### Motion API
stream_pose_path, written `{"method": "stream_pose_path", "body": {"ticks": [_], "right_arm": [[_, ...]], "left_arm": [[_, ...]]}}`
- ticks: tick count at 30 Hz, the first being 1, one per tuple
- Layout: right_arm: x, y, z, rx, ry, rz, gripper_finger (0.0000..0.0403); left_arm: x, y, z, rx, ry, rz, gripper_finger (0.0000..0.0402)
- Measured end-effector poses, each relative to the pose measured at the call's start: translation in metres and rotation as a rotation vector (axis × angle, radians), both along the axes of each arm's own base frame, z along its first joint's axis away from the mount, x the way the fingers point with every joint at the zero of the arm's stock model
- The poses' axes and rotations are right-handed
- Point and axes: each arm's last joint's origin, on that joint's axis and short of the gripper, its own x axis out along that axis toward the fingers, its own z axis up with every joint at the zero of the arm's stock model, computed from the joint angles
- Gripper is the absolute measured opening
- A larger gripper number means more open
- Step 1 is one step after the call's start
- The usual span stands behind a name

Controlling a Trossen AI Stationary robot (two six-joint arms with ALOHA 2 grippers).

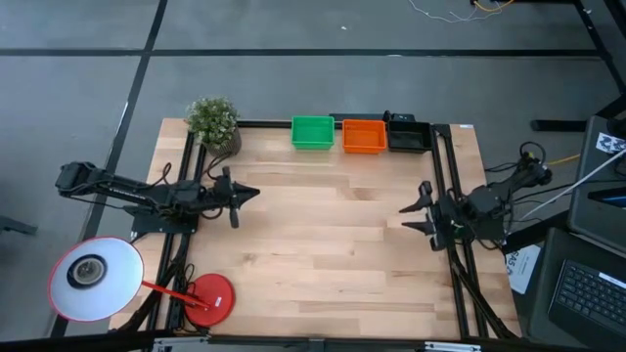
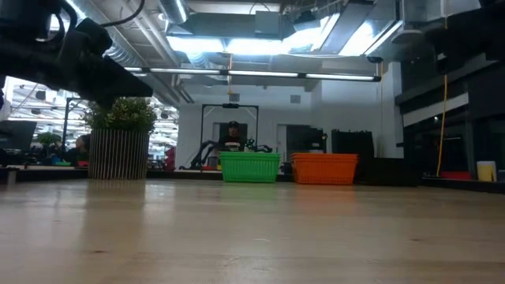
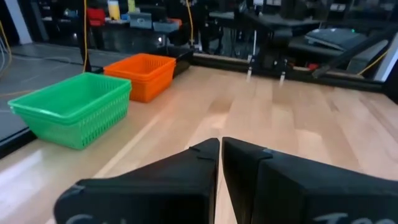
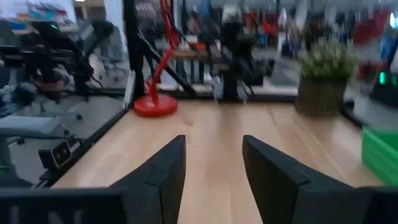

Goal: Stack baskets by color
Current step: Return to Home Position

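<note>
- While the two arms reach in from opposite sides of the wooden worktop, the baskets sit in three piles in a row along its far edge: the green basket stack, just beside it the orange basket stack, then the black basket stack.
- In the left wrist view the green and orange piles show layered rims; the number in each cannot be counted.
- The left tool hovers over the left part of the worktop, well apart from the baskets, its two dark fingers drawn together with only a thin slit between them, holding nothing.
- The right tool hovers over the right part, facing the left one, its fingers spread apart and empty.
- The sorting appears done, so the step in hand is judged to be parking the arms.
- To do it well, each arm should likely draw back toward its own side and keep its tool raised off the wood, so nothing sweeps toward the far edge and nudges a stack.
- The left arm has the potted plant near its far side and a desk lamp near its base, so a straight pull back looks safer than a swing.
- The right tool can be brought together if the rest pose calls for it.
</note>
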Motion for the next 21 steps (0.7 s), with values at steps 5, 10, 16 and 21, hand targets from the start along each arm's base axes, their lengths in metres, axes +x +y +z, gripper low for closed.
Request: {"method": "stream_pose_path", "body": {"ticks": [5, 10, 16, 21], "right_arm": [[0.0, 0.002, -0.015, 0.004, -0.083, 0.073, 0.016], [0.0, 0.007, -0.024, 0.015, -0.126, 0.211, 0.016], [-0.001, 0.008, -0.024, -0.034, -0.145, 0.281, 0.016], [-0.001, 0.008, -0.024, -0.106, -0.162, 0.277, 0.016]], "left_arm": [[0.0, -0.001, 0.002, 0.028, -0.011, -0.032, 0.0011], [0.001, -0.003, 0.002, 0.021, -0.013, -0.103, 0.0011], [0.001, -0.003, 0.002, 0.021, -0.011, -0.102, 0.0011], [0.001, -0.003, 0.001, 0.003, -0.01, -0.096, 0.0011]]}}
